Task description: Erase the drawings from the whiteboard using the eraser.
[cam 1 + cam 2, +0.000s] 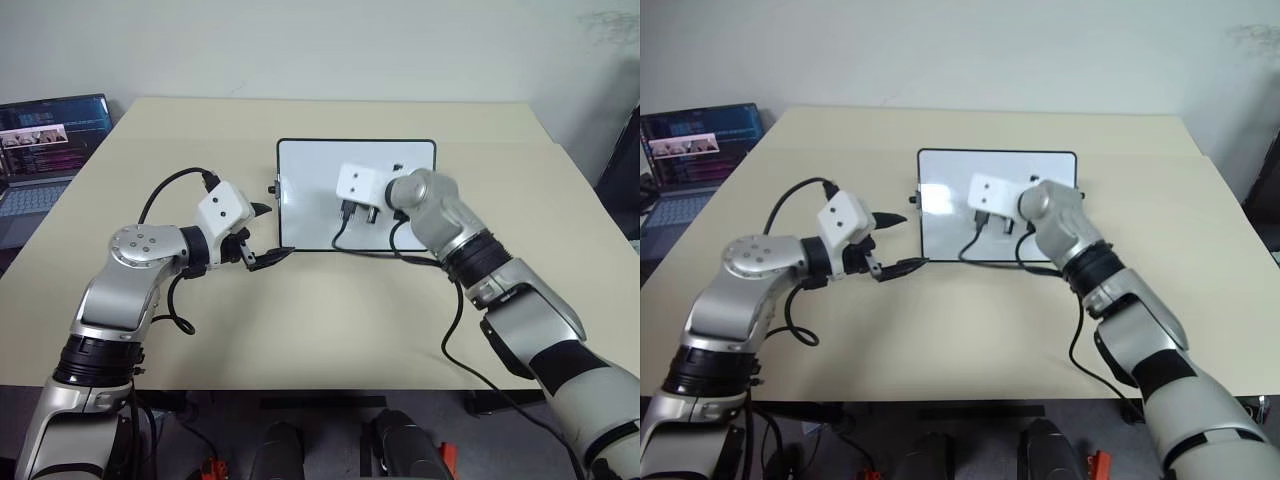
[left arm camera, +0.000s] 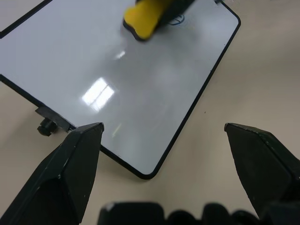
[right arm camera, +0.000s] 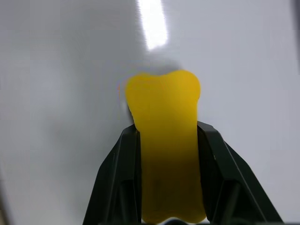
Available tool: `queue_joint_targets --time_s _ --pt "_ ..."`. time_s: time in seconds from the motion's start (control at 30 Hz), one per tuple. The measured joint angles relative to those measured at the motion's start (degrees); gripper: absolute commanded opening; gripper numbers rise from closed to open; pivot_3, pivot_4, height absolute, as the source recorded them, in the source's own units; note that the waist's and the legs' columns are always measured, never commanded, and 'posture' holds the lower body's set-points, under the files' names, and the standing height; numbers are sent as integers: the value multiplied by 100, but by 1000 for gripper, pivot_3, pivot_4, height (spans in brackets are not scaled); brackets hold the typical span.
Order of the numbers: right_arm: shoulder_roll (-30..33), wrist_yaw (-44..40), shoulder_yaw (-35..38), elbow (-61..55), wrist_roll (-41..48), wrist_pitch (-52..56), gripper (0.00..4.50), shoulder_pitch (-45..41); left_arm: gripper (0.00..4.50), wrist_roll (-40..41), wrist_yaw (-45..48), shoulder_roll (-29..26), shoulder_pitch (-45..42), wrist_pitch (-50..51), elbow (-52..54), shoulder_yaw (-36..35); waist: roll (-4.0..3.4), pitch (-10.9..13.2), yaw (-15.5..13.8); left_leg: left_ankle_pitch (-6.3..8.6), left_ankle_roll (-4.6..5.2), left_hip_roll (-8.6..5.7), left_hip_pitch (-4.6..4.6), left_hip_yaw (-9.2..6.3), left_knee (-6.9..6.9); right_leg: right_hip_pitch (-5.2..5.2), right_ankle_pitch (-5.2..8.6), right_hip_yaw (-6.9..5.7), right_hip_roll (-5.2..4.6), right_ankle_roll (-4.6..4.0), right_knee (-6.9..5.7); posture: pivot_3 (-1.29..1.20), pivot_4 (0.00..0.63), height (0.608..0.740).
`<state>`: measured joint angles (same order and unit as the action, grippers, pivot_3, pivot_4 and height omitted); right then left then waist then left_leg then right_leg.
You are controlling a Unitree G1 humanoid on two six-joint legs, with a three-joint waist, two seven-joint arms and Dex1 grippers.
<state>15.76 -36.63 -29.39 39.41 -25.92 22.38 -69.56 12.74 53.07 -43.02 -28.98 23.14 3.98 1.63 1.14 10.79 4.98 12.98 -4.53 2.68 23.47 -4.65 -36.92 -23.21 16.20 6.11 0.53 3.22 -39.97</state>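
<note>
The whiteboard [image 1: 305,190] lies flat in the middle of the beige table. My right gripper [image 3: 168,127] is shut on the yellow eraser [image 3: 164,117], whose end presses on the board's white surface [image 3: 56,93]. In the left wrist view the eraser [image 2: 143,21] sits near the board's far end, with a bit of blue drawing [image 2: 178,19] showing right beside it. My left gripper [image 1: 272,232] is open with nothing in it, hanging just off the board's near left corner. The right wrist housing [image 1: 358,183] covers part of the board.
An open laptop [image 1: 50,140] stands at the table's far left edge. A small black knob [image 1: 272,187] juts from the board's left side. Black cables [image 1: 400,252] hang from the right wrist over the board's near edge. The table [image 1: 330,320] stretches bare toward me.
</note>
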Motion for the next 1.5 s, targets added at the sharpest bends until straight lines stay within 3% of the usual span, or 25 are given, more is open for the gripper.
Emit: queue_joint_targets --time_s 0.2,0.57,0.8,1.0,1.13,1.27,1.5 --pt "1 37 8 213 -4 -204 1175 -58 4500 0 -3 6 0 0 0 0 0 0 2 -1 1 0 -3 0 -1 2 0 0 0 0 -1 0 150 740" --pt "151 -1366 -400 -1168 -27 2 1174 771 4500 2 -1 53 -3 -5 -2 14 -3 2 3 0 1 0 0 -1 10 -2 3 -2 0 -3 3 0 150 740" --pt "843 -1746 764 -2380 726 452 1174 778 4500 20 34 58 -126 -27 -65 17 -3 3 -19 0 1 1 16 -16 12 -5 6 -19 -1 -7 13 0 150 740" --pt "2243 -2019 1726 -3057 1168 368 1174 1416 4500 70 139 45 -323 -148 -251 -23 -1 2 -87 1 2 1 32 -25 18 2 6 -35 -5 -7 56 0 150 740" --pt "2319 -2004 1886 -2991 1499 244 1174 2100 4500 62 156 76 -378 -221 -367 37 -18 13 -6 0 2 1 36 -17 22 -8 6 -23 -5 -8 54 0 150 740" --pt "2414 -1777 2353 -2959 1823 153 1174 2162 4500 65 161 80 -447 -250 -369 37 -25 18 5 0 2 1 34 -18 24 -7 6 -25 -5 -8 54 0 150 740" --pt "2468 -1708 2302 -3064 1869 103 1174 2337 4500 39 152 153 -508 -372 -485 39 -25 18 -12 0 2 0 35 -18 22 -6 6 -25 -5 -8 56 0 150 740"
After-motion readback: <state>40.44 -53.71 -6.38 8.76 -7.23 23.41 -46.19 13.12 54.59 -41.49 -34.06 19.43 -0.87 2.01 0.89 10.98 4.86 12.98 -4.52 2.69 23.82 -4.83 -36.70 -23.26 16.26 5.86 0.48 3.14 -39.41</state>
